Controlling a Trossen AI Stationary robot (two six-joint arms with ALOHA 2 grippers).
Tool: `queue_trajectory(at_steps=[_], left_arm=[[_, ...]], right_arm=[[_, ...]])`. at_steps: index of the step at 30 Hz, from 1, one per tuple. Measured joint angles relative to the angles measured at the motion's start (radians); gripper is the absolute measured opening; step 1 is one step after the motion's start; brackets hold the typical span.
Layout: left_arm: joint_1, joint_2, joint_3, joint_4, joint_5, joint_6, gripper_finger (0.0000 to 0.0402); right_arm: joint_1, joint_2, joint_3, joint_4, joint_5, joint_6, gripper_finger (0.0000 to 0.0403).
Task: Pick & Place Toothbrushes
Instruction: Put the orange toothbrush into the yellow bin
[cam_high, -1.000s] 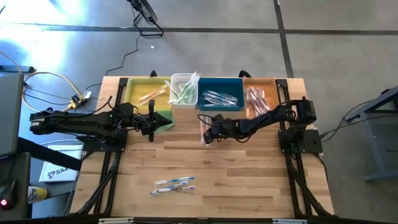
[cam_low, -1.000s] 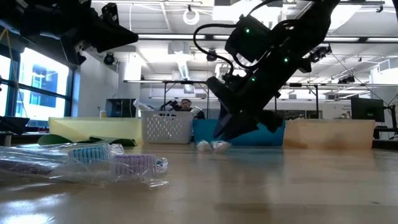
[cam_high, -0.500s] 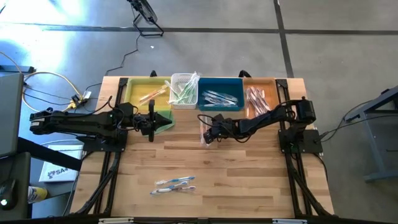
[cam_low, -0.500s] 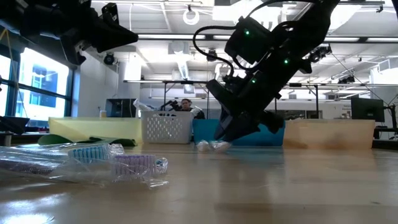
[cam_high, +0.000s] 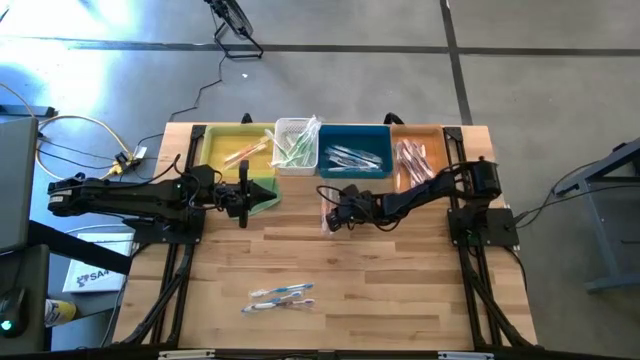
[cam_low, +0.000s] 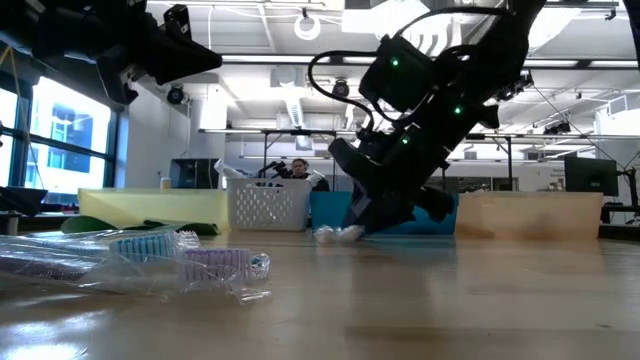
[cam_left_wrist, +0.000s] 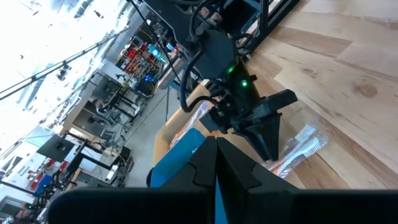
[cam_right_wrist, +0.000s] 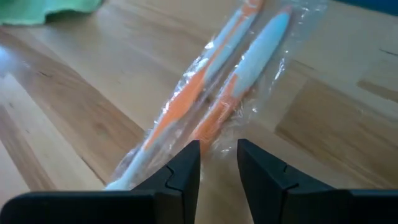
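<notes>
An orange-and-white pair of toothbrushes (cam_right_wrist: 236, 81) in a clear wrapper lies flat on the table (cam_high: 400, 280), in front of the blue bin (cam_high: 354, 152). My right gripper (cam_right_wrist: 217, 149) slants down over the pack's near end, open, the orange handles mostly to one side of the gap between its fingers; the low view shows its tips (cam_low: 358, 228) almost at the table beside the pack's white end (cam_low: 328, 234). Another wrapped pack, blue and white (cam_high: 280, 295), lies near the table's front edge. My left gripper (cam_high: 243, 205) hangs shut and level above the green cloth (cam_high: 262, 195). My right gripper has its fingertips (cam_right_wrist: 186, 165) at the wrapper's edge, coming from above at a slant along the pack. I cannot tell whether they touch the wrapper. The pack lies flat on the table.
Along the far edge stand a yellow bin (cam_high: 225, 150), a white basket (cam_high: 296, 143), the blue bin and a tan bin (cam_high: 415, 155), each holding wrapped toothbrushes. Bare wood lies between the two packs.
My right gripper has sunk a little toward the orange-and-white pack, with the gap between its fingers unchanged. The pack has stayed where it was.
</notes>
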Motion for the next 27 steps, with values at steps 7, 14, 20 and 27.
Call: queue_trajectory(at_steps=[7, 14, 20, 27], left_arm=[[0.000, 0.000, 0.000, -0.003, -0.001, 0.000, 0.0003], [0.000, 0.000, 0.000, -0.003, -0.003, 0.000, 0.0003], [0.000, 0.000, 0.000, -0.003, -0.004, 0.000, 0.0003], [0.000, 0.000, 0.000, -0.003, -0.003, 0.000, 0.0003]], right_arm=[[-0.001, 0.028, 0.000, 0.094, -0.009, -0.017, 0.0100], [-0.002, 0.028, 0.000, 0.107, -0.009, -0.034, 0.0077], [-0.002, 0.029, -0.001, 0.105, -0.009, -0.043, 0.0011], [-0.001, 0.027, -0.001, 0.107, -0.042, -0.053, 0.0003]])
